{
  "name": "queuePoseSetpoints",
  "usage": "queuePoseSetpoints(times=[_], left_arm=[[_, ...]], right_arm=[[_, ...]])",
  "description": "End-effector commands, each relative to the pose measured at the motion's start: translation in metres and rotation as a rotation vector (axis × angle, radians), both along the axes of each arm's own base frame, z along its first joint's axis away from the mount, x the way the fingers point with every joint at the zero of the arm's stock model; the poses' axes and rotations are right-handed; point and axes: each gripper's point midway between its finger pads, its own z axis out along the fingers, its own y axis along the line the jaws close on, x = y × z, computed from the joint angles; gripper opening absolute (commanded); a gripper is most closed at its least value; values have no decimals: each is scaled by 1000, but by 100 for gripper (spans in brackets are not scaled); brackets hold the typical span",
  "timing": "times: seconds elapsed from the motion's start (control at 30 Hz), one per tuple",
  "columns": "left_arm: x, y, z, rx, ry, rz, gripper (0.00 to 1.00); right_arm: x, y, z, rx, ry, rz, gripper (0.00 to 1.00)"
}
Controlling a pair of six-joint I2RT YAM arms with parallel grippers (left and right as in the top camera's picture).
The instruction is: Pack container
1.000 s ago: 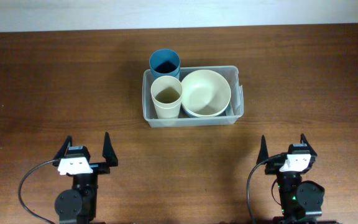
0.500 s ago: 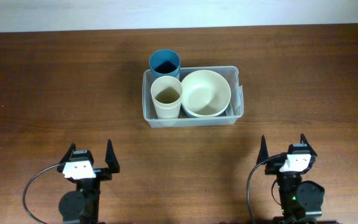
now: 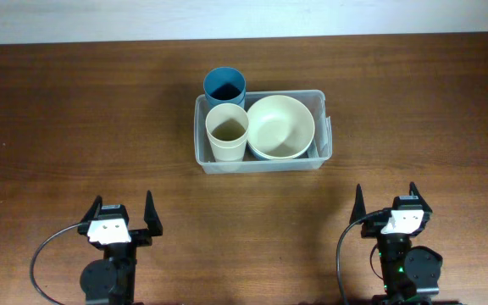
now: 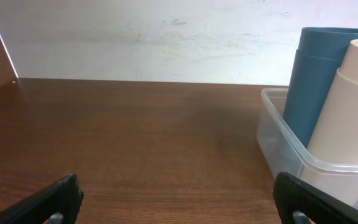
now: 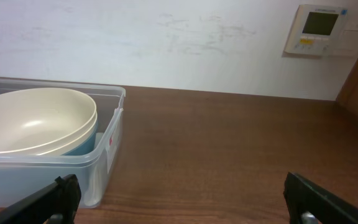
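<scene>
The clear rectangular plastic container (image 3: 265, 162) sits in the middle of the brown wooden tabletop (image 3: 74, 102), towards the far side and well apart from both arms. Inside it stand a tall blue plastic cup (image 3: 224, 85) in the far left corner, a tall cream plastic cup (image 3: 227, 129) just in front of it and a round cream plastic bowl (image 3: 280, 126) filling the right half. The right wrist view hints at something bluish under the bowl, too hidden to name.

The left claw (image 3: 123, 199) and the right claw (image 3: 386, 188) sit at the near edge, each spread wide with nothing between its fingers. No loose item shows on the wood, so the packing looks finished or close to it, and the step in hand is probably a check and a rest.

To do that well, hold both arms low and back so that neither can nudge the bin. Seen from above, the blue cup's mouth overhangs the back rim. The left wrist view suggests that it rises from inside the wall, so it probably needs no correction
</scene>
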Motion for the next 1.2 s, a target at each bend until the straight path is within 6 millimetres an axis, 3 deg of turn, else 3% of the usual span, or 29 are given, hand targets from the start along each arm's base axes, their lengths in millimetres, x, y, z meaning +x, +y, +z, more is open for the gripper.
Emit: queuePoseSetpoints(times=[0.0, 0.2, 0.4, 1.17], left_arm=[[1, 0, -2, 19, 2, 0, 100], [0, 1, 13, 23, -59, 4, 100], [0, 1, 0, 20, -6, 2, 100], [0, 1, 0, 20, -7, 3, 100]], right_arm=[[0, -1, -2, 5, 3, -5, 99], [0, -1, -2, 5, 3, -5, 99], [0, -1, -2, 5, 3, -5, 99], [0, -1, -2, 5, 3, -5, 99]])
